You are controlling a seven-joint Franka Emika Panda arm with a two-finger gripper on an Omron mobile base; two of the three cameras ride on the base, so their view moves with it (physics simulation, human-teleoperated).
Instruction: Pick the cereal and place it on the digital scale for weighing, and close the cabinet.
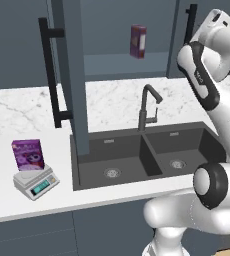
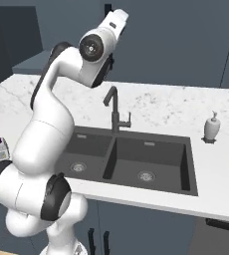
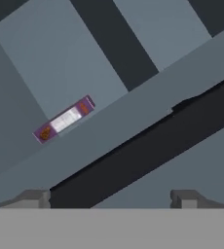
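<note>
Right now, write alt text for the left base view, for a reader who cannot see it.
A purple cereal box stands on a small grey digital scale at the left of a white marble counter, beside a dark double sink. Above, the blue-grey wall cabinet has a door open, with a dark maroon box on its shelf. The white robot arm rises at right.

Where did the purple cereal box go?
The cereal stands upright on the digital scale, on the white counter left of the sink in the left base view.
</note>
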